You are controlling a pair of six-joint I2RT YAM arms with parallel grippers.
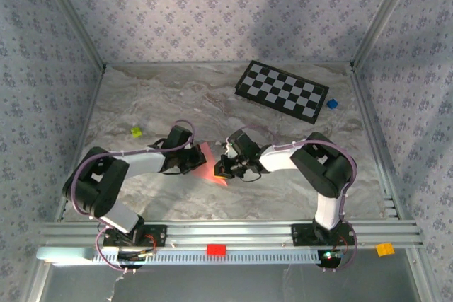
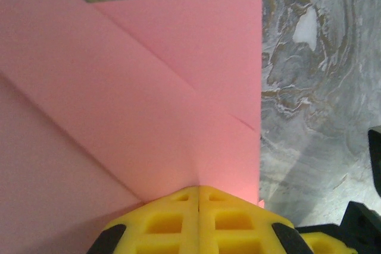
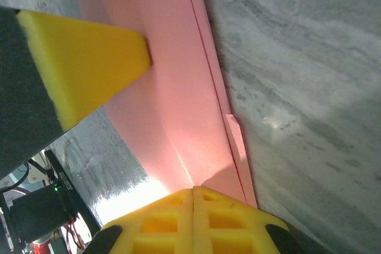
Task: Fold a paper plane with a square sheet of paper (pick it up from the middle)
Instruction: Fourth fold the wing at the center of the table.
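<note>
**Auditor:** State of the grippers?

**Inspector:** The left gripper (image 2: 198, 191) has its fingers pressed together, pressing on the square sheet of paper (image 2: 149, 87) from above to crease it. The right gripper (image 3: 193, 191) is likewise closed, on the sheet's layered edge. The partly folded sheet sits between them at the middle of the table (image 1: 156, 104).

**Auditor:** Hazards?

**Inspector:** In my judgement, the right gripper's pinch is narrow. If the arms draw apart, the thin paper may tear or slip out. A twist could skew the crease or spring the flap.

**Auditor:** Containers?

**Inspector:** None is in use. The checkerboard (image 1: 282, 91) lies far right, well apart, with a blue block (image 1: 331, 104) just beside it.
</note>
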